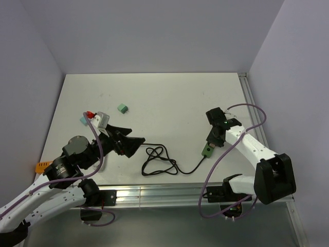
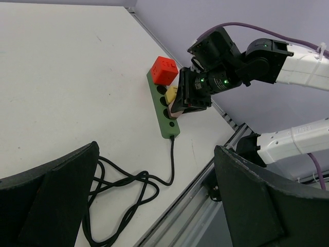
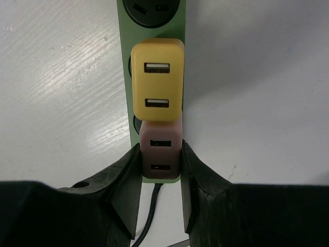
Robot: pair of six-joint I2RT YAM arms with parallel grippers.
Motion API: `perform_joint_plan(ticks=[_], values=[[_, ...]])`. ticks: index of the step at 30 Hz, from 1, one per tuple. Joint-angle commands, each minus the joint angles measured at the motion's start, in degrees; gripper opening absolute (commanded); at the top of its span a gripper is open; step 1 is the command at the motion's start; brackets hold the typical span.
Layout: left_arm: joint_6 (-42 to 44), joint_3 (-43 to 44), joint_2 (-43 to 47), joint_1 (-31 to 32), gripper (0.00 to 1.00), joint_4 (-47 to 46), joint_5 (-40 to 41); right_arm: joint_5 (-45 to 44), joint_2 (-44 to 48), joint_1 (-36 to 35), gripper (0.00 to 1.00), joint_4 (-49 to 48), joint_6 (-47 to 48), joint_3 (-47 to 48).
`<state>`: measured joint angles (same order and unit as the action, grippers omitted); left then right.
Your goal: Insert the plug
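**Right pincer gripping the plug on the power strip**

The right pincer (image 3: 160, 154) is clamping the mauve plug (image 3: 161, 141) between its two fingers, one on each side face. The plug is sitting on the green power strip (image 3: 122, 67), over the socket nearest the black cable (image 1: 159, 162). A yellow plug (image 3: 157, 77) is touching it on the far side, and a red plug (image 2: 164, 70) is standing toward the strip's far end. The left pincer (image 2: 157, 170) is hovering well apart from the strip, fingers spread wide and holding nothing. The strip is lying near the right edge of the white tabletop (image 1: 169, 98), which pale lilac walls (image 1: 154, 31) are enclosing.
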<state>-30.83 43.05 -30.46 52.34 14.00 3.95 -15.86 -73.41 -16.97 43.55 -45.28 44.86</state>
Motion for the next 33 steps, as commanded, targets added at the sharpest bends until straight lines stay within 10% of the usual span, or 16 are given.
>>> perform_joint_plan(ticks=[1,4,7,18,22,33], values=[[-0.3,1.7,-0.1,0.0,1.00,-0.3,0.4,3.3,-1.1,-0.6,0.23,-2.9,-1.3,-1.5],[-0.6,2.6,-1.1,0.0,1.00,0.8,1.0,2.5,1.5,-0.8,0.73,-1.2,0.1,2.8],[-1.2,3.0,-1.4,0.0,1.00,1.5,1.9,1.4,4.0,-1.1,0.99,1.9,1.2,7.8],[-5.7,4.9,-1.9,0.0,0.99,6.0,6.2,-3.6,13.4,-1.7,0.95,9.4,3.3,10.8],[-7.9,5.6,-2.9,0.1,0.99,5.7,5.0,-5.0,10.7,-1.0,0.76,6.7,5.4,9.3],[-8.8,5.3,-3.6,0.0,1.00,3.8,3.1,-2.0,2.6,4.6,0.74,-0.9,8.1,8.0]])
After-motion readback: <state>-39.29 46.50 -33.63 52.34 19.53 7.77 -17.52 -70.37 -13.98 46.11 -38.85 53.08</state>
